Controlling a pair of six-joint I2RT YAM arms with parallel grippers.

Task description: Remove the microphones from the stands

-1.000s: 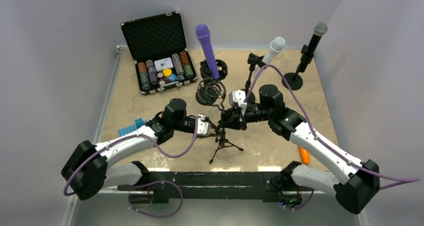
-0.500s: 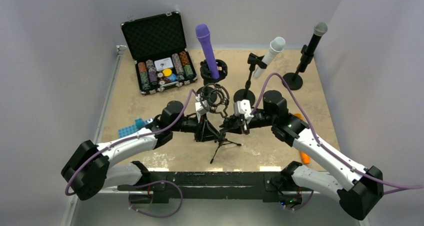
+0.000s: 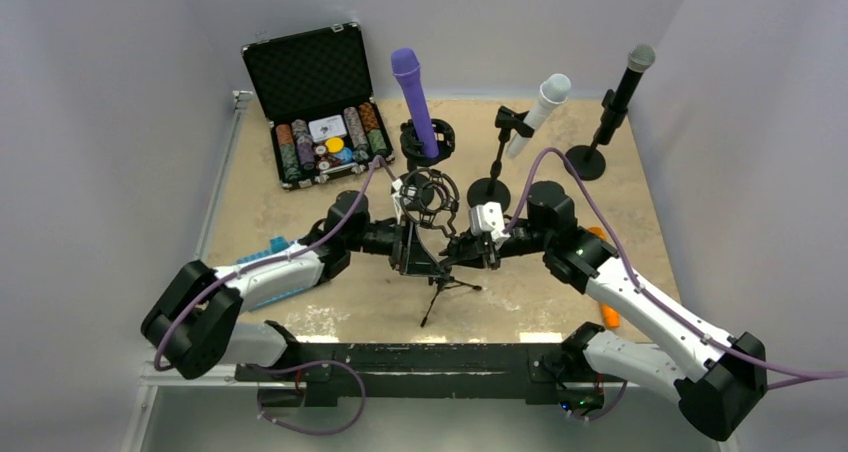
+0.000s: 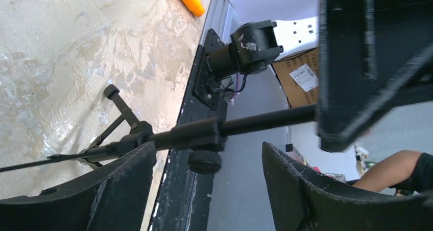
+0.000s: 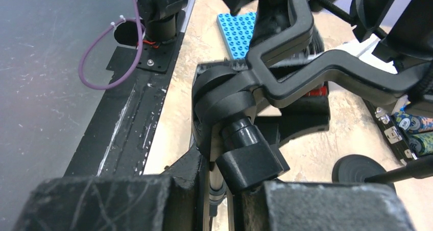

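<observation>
A black tripod stand with a ring-shaped shock mount on top stands mid-table. My right gripper is shut on its pole, just under the mount's bracket. My left gripper is open on the stand's left. In the left wrist view the pole and its knob cross just beyond the spread fingers, which hold nothing. At the back, a purple microphone sits in another mount. A white microphone and a black microphone sit on stands.
An open case of poker chips lies at the back left. A blue studded plate sits under the left arm. An orange object lies by the right arm. The white microphone's round base sits close behind the tripod.
My left gripper has opened beside the stand's pole. The right gripper has kept its hold, and the stand has shifted slightly.
</observation>
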